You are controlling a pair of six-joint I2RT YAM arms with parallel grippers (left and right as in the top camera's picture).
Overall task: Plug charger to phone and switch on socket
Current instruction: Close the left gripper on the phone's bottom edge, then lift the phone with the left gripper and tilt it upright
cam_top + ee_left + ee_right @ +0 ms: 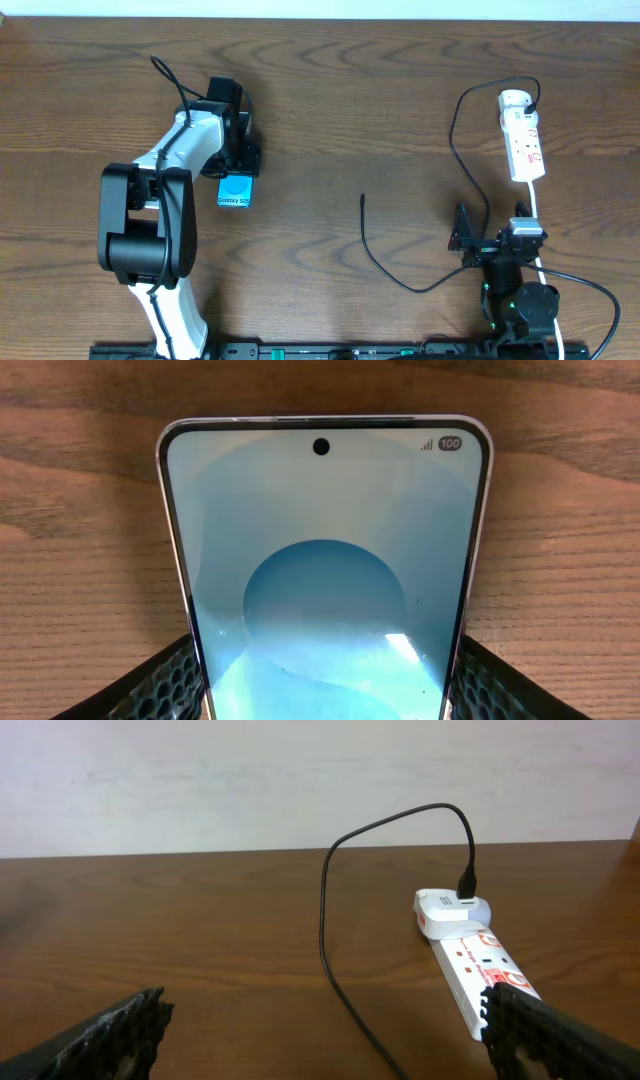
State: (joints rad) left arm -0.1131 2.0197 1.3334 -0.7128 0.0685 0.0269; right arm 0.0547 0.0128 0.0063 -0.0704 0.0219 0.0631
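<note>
Left claw [325, 660] tight, right claw [325, 1010] wide.

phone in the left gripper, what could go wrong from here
The left gripper pinches the phone by its side edges, so it may slip or twist. The charger tip lies loose, and its cable loops past the open right gripper, which could snag it and tug the socket.

White socket [475, 965], charger [323, 920] plugged in (arching)

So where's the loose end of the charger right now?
In the overhead view, the charger tip lies on bare wood mid-table, to the right of the phone and below-left of the socket, touching neither.
</note>
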